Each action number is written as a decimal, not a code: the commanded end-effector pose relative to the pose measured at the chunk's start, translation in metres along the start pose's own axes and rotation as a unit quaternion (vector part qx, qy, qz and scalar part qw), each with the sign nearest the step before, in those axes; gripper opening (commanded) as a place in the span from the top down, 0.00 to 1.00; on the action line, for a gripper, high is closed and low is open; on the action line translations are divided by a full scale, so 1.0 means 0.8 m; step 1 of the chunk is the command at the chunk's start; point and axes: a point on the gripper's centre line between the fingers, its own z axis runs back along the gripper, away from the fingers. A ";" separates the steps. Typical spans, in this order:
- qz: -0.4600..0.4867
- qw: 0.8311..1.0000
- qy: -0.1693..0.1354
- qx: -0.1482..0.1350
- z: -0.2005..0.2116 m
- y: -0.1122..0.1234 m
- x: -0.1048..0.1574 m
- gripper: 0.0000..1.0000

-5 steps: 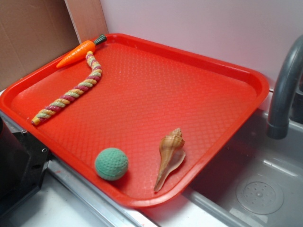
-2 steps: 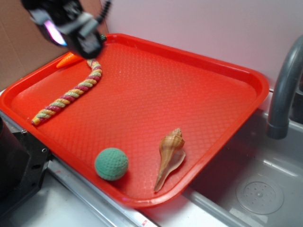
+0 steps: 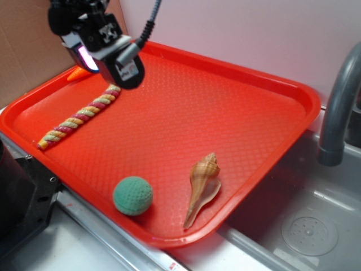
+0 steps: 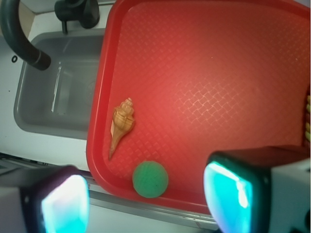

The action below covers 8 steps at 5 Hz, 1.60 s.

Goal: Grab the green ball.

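We see the green ball [image 3: 132, 196] resting on the red tray [image 3: 237, 84], close to the tray's near rim and just beside a tan seashell [image 3: 203, 186]; the two lie near each other but apart. From the wrist view the ball [image 4: 150, 179] sits between the two fingers [image 4: 243, 194] in the picture, yet far below them, with the seashell [image 4: 121, 125] a little way off toward the sink [image 4: 58, 97]. The gripper [image 4: 146, 201] is spread wide and holds nothing; its pads glow pale blue-green.

In the exterior view the gripper [image 3: 121, 68] hangs over the far left part of the tray, well apart from the ball. Beneath it a braided rope [image 3: 79, 118] of pink, yellow and green runs along the tray's left side, and only the tip of an orange carrot [image 3: 76, 73] shows beside the arm. The stretch of tray between the gripper and the ball is bare red surface, so nothing lies in the way. A grey tap [image 3: 338, 107] arches over the sink [image 3: 304, 220] on the right, outside the tray
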 end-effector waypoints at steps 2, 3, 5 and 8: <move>-0.036 0.994 0.095 0.044 -0.075 -0.029 -0.030 0.00; -0.044 0.991 0.111 0.060 -0.089 -0.019 -0.051 0.00; -0.071 0.987 0.135 0.055 -0.126 -0.016 -0.062 0.00; -0.054 0.979 0.186 0.058 -0.146 -0.002 -0.056 0.81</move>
